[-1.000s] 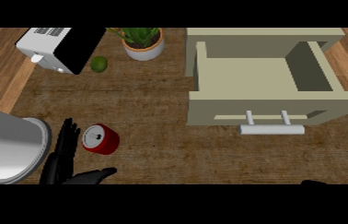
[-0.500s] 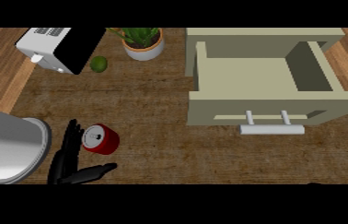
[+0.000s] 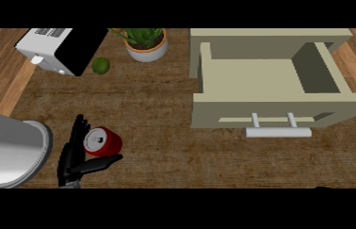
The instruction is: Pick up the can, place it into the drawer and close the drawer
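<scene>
The red can (image 3: 104, 142) rests on the wooden counter at the lower left, its silver top facing left. My left hand (image 3: 72, 157) is open around it: straight fingers run up along the can's left side and the thumb reaches out just below it. The beige drawer (image 3: 268, 77) stands pulled open at the upper right, nothing inside, its pale bar handle (image 3: 278, 131) facing me. Only a dark sliver of my right hand (image 3: 322, 187) shows at the lower right edge.
A potted plant (image 3: 144, 44) stands at the back, a green lime (image 3: 101, 65) and a white toaster (image 3: 55, 49) to its left. A round metal object stands at the left edge, close to my left hand.
My left hand has slid forward beside the can, fingers now reaching past its top and the thumb closer under it. The right hand has sunk towards the lower edge.
</scene>
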Controlling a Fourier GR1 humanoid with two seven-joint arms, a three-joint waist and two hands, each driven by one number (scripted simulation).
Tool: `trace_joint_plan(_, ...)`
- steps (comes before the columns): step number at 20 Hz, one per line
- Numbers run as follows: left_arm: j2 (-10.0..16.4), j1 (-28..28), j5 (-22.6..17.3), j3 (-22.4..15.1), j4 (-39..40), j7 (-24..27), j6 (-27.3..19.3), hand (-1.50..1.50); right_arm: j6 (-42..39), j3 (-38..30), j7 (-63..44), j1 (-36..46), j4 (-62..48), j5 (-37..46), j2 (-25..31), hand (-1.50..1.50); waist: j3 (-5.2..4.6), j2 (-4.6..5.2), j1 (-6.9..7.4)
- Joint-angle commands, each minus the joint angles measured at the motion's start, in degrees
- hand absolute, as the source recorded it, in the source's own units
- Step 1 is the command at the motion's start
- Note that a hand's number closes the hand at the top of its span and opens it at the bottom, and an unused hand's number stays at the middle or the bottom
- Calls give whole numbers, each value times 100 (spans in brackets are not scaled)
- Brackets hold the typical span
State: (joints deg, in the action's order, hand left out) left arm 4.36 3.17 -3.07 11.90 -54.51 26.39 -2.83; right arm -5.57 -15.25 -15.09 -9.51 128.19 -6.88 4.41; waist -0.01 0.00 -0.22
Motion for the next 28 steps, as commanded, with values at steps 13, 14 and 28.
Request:
trace_joint_plan(13, 248, 1187, -169, -28, 1620, 664, 881, 150, -52, -446, -512, 530, 44, -372, 322, -150, -2, 4, -18)
trace_joint_plan(14, 140, 1383, -168, -61, 1644, 456, 778, 150, -257, -381, -228, -131, 299, -341, 98, -150, -1, 1, -46)
trace_joint_plan(28, -213, 2114, -276, -71, 1929, 878, 523, 150, -156, -606, 27, 362, -101, -139, 226, -150, 1, 2, -23)
